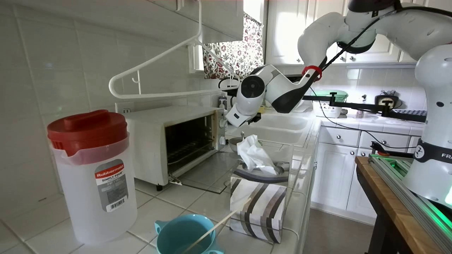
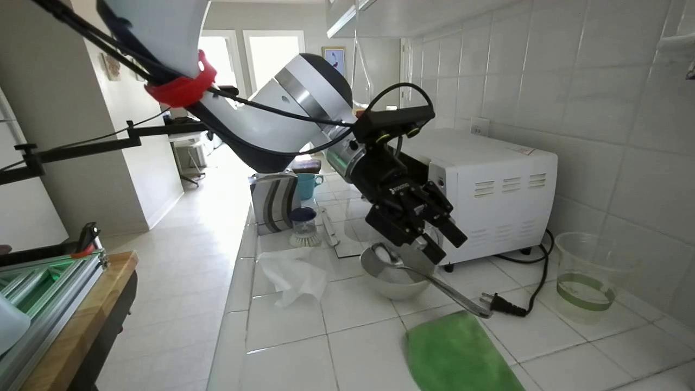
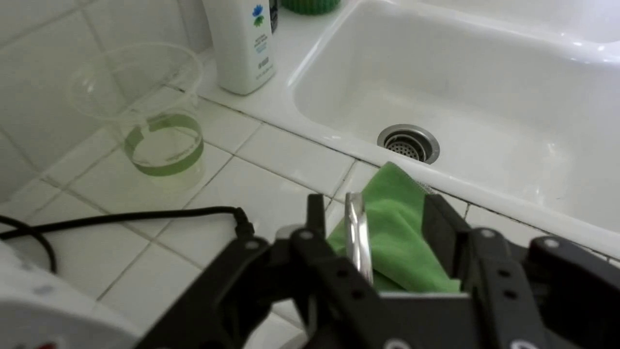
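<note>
The metal spoon [image 2: 459, 297] before you is shiny and silvery, its rounded head in a pale bowl [image 2: 399, 288] on the tiled surface [image 2: 353, 312], its long handle slanting over the rim towards a green cloth [image 2: 461, 353]; your gripper [image 3: 373, 213] stands spread above it.

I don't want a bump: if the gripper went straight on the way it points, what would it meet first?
Probably the spoon handle: in the wrist view it shows between the jaws of the open gripper, with the green cloth behind it. Depth is unclear, though.
</note>
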{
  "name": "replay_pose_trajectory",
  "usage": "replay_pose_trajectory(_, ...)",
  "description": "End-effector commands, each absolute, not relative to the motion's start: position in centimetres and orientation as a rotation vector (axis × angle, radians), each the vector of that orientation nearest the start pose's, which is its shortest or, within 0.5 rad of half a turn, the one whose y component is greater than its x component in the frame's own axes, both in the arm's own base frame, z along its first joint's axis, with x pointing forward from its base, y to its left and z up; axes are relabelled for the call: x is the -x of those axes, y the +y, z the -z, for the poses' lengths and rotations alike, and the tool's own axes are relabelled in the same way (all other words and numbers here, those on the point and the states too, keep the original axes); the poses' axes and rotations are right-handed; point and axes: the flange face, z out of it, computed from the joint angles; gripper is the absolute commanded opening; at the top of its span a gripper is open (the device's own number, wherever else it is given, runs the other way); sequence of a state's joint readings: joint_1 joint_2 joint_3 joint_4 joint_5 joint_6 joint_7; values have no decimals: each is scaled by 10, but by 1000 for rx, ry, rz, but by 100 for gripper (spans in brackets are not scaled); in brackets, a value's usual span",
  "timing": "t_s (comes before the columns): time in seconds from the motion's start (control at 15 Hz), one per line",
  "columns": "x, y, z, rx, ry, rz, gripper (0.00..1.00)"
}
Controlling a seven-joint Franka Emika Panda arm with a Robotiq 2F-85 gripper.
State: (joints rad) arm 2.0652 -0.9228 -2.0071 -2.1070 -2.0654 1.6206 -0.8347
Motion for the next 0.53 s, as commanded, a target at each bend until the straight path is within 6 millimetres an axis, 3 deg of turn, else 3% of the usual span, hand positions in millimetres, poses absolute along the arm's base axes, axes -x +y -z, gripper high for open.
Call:
replay_pose_trajectory(0.0,-571,-76,-195,-1248,1805,730,88)
replay_pose_trajectory(0.13,-572,-76,-195,-1246,1802,730,99)
replay_pose_trajectory(0.47,-573,-76,-200,-1255,1802,719,100)
